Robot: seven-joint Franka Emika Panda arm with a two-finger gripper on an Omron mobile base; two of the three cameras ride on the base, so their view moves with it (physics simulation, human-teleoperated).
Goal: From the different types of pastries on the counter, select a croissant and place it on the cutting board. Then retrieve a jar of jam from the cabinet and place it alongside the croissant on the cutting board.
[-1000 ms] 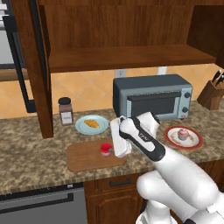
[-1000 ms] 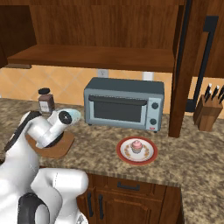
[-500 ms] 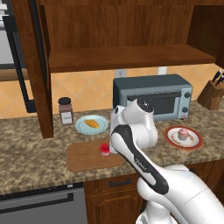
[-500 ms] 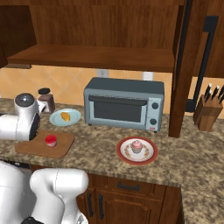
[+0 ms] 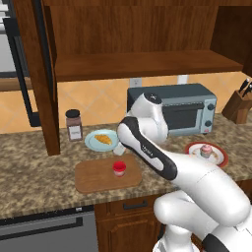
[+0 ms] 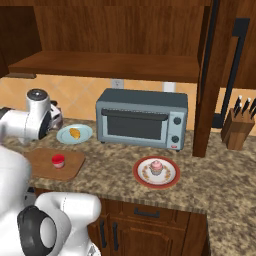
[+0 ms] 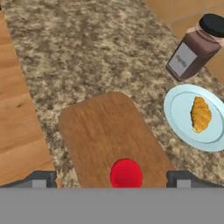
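We see our end effector (image 7: 112,178) spread wide and holding nothing above the jar of jam (image 7: 126,173), jar upright on the cutting board (image 7: 105,131), croissant (image 7: 201,113) on its blue plate (image 7: 179,111) beside the board, brown jar (image 7: 192,48) near on the tabletop (image 7: 87,48).

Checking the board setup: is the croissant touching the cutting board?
Apart. The hand view shows the croissant on its blue plate, with speckled counter between plate and cutting board.
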